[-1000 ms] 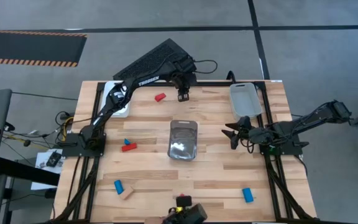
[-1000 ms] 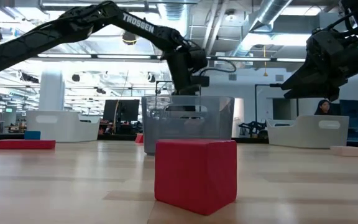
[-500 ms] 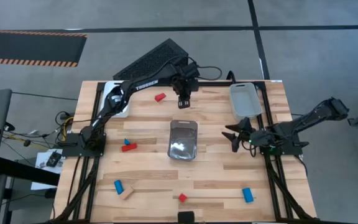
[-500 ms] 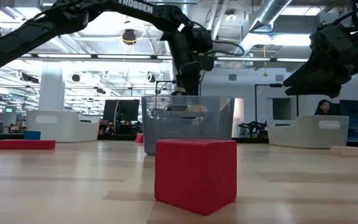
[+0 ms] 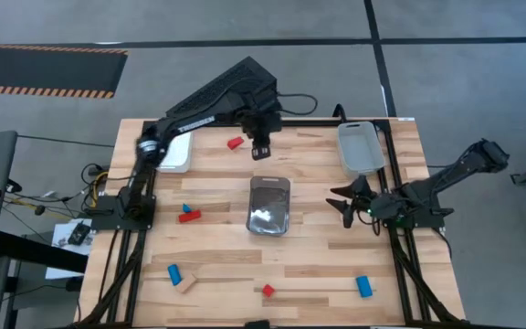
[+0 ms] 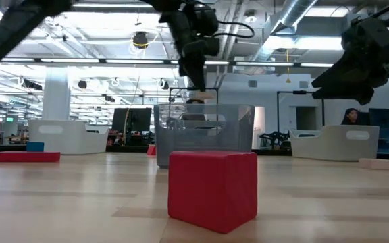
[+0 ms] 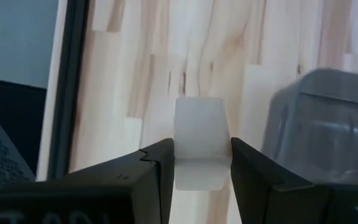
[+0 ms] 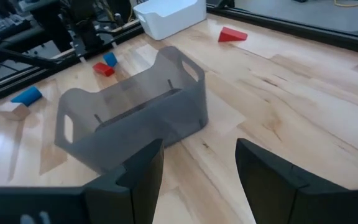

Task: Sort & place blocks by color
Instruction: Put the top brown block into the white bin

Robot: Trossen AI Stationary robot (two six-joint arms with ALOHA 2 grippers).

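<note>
Left pincer (image 7: 201, 163) grips pale block (image 7: 199, 150), apparently wood, above table (image 7: 266, 37).

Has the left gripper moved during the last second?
Yes. In the high view, the left gripper, shut on a light block, moved slightly toward the red block, staying behind the clear tray.

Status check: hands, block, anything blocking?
Left hand shut on light wood block, raised beyond clear tray. Right hand open, empty, beside tray. Nothing in the way.

Open-plan robotics lab; exposed ceiling ducts (image 6: 296, 23); strip lights; monitors (image 6: 130, 120); concrete floor (image 5: 53, 23)
</note>
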